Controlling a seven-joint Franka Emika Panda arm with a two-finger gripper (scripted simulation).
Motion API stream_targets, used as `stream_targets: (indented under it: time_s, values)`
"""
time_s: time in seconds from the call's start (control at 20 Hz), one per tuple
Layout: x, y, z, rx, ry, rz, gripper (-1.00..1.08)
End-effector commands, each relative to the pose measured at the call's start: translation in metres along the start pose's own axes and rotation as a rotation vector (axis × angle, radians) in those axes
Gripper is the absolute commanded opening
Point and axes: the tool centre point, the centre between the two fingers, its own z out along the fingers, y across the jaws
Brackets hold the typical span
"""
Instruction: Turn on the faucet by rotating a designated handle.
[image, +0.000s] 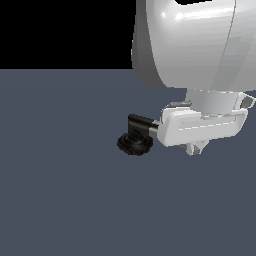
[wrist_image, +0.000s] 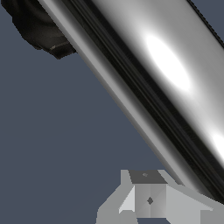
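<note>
Apparently the pincer (image: 197, 147) sits at the handle (wrist_image: 166, 74); its grip state is unclear, faucet (image: 136, 137) rotation remains.

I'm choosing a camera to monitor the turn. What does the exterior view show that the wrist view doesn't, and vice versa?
Only the exterior view shows the whole faucet standing on the floor and the white gripper body covering most of the handle. Only the wrist view shows the handle close up, a shiny chrome bar crossing the frame, with one grey fingertip beside it. Both show the black ribbed base.
</note>
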Motion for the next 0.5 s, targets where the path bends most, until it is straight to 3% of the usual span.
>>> stream_targets:
  time_s: [0.0,0.45]
  values:
    - [0.000,0.005,0.000,0.000,-0.001,0.008,-1.00]
    - [0.023,0.026,0.001,0.000,-0.002,0.008,-1.00]
